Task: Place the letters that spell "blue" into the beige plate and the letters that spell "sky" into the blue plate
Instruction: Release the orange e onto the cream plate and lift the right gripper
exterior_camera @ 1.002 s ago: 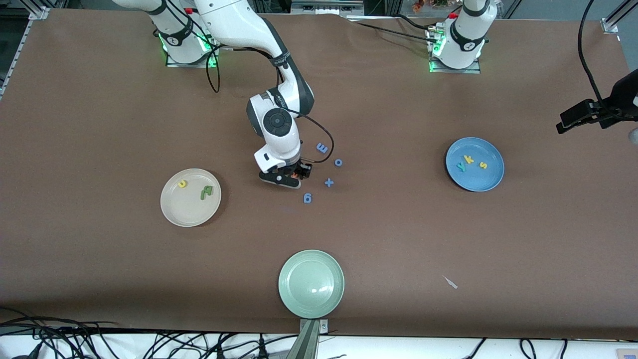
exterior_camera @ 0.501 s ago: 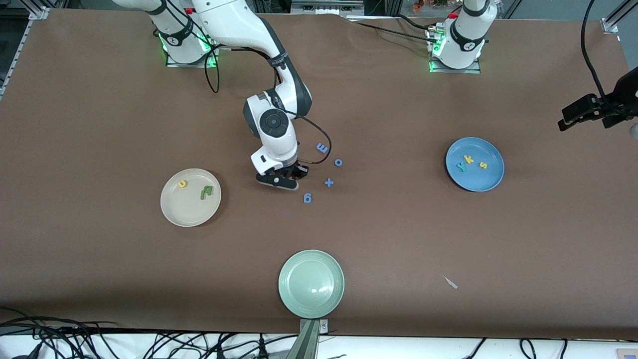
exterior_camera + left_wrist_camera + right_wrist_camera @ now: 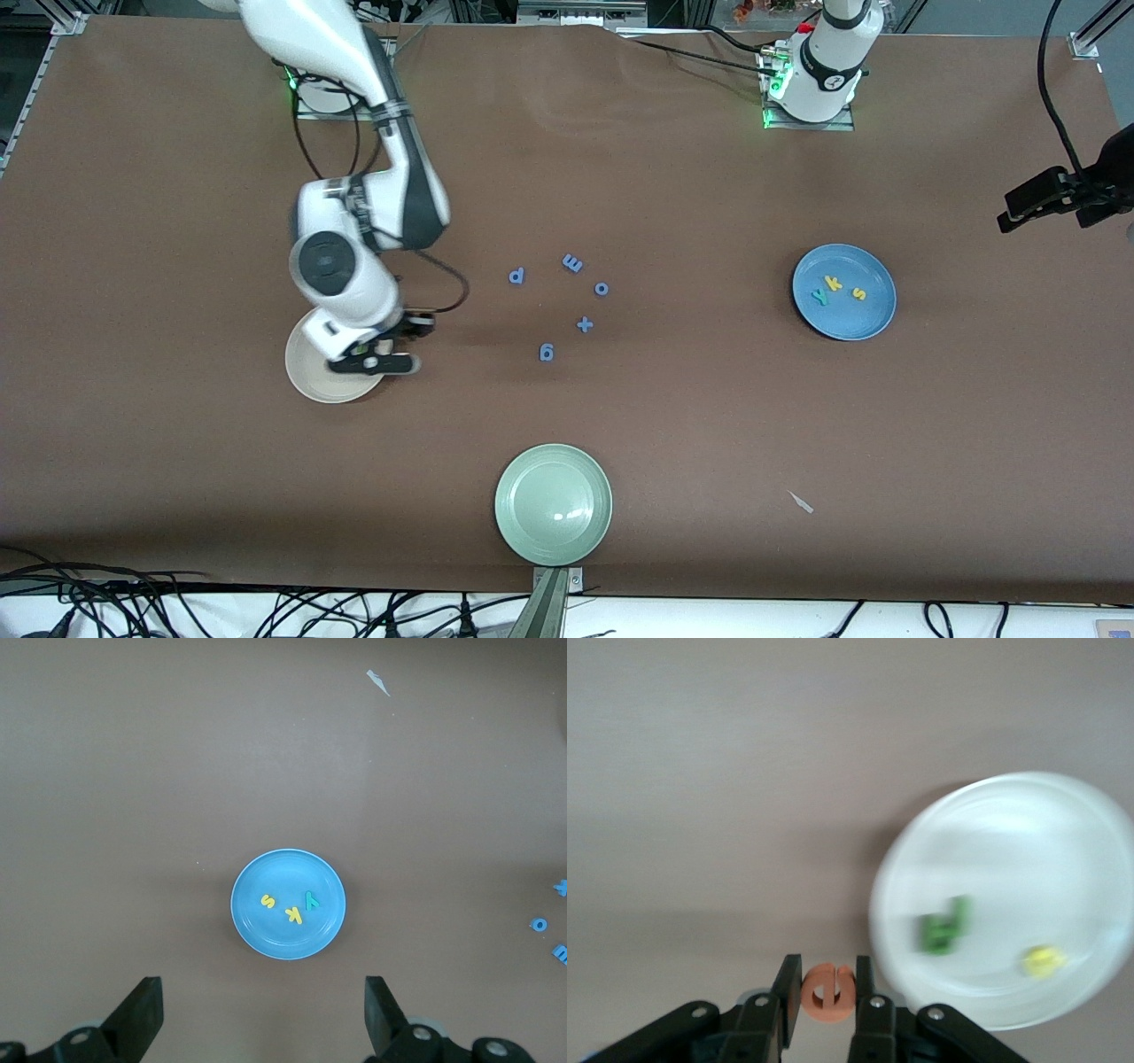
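Observation:
My right gripper (image 3: pixel 383 353) hangs at the rim of the beige plate (image 3: pixel 310 377), on the side toward the loose blue letters. It is shut on the orange e (image 3: pixel 827 992), which shows between its fingers in the right wrist view. That view also shows the beige plate (image 3: pixel 1063 842) holding blurred green letters (image 3: pixel 946 924) and the yellow u (image 3: pixel 1041 961); the arm hides these in the front view. The blue plate (image 3: pixel 843 292) holds the teal y (image 3: pixel 820 296), yellow k (image 3: pixel 834 283) and yellow s (image 3: pixel 858 293). My left gripper (image 3: pixel 261 997) waits open, high over the table by that plate.
Several blue letters and a plus sign (image 3: pixel 585 324) lie mid-table between the two plates. A pale green plate (image 3: pixel 553 503) sits near the front edge. A small white scrap (image 3: pixel 801 502) lies toward the left arm's end.
The right arm swung from the blue letters over to the beige plate's rim, carrying the orange e. A blue letter it had covered now shows. The left gripper drifted slightly.

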You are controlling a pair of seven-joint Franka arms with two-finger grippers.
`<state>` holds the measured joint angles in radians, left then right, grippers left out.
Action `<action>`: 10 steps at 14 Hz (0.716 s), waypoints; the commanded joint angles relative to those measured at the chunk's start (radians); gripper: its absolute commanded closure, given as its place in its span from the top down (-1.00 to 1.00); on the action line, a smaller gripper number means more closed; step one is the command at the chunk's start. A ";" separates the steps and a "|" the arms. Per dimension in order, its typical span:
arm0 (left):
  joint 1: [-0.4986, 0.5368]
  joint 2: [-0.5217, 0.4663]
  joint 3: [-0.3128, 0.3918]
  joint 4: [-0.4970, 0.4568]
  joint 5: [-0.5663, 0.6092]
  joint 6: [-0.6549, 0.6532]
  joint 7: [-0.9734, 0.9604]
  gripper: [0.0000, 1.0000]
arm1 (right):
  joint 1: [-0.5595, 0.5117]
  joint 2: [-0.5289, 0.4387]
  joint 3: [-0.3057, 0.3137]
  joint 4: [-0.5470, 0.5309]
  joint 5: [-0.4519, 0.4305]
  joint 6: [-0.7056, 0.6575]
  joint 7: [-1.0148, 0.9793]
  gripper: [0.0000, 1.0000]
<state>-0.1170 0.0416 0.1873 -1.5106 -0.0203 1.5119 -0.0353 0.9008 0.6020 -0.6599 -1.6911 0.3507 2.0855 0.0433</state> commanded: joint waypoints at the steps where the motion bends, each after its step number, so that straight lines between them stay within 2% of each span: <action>1: 0.028 -0.003 -0.021 0.015 -0.013 -0.015 0.017 1.00 | -0.058 -0.002 -0.032 -0.048 0.021 -0.004 -0.236 -0.78; 4: 0.054 -0.005 -0.080 0.017 -0.012 -0.016 0.014 1.00 | -0.111 -0.007 -0.033 -0.090 0.111 -0.007 -0.342 -0.67; 5: 0.094 -0.005 -0.110 0.018 -0.015 -0.016 0.017 1.00 | -0.112 -0.005 -0.033 -0.090 0.120 -0.007 -0.348 -0.52; 6: 0.126 -0.005 -0.145 0.023 -0.015 -0.016 0.020 1.00 | -0.114 -0.007 -0.035 -0.090 0.120 -0.009 -0.347 -0.13; 7: 0.135 -0.003 -0.156 0.029 -0.013 -0.016 0.018 1.00 | -0.114 -0.007 -0.035 -0.087 0.120 -0.009 -0.347 -0.05; 10: 0.135 0.003 -0.157 0.029 -0.012 -0.015 0.020 1.00 | -0.114 -0.008 -0.037 -0.078 0.120 -0.010 -0.339 -0.05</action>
<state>0.0006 0.0415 0.0443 -1.5018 -0.0203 1.5119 -0.0342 0.7835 0.6079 -0.6922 -1.7694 0.4505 2.0803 -0.2843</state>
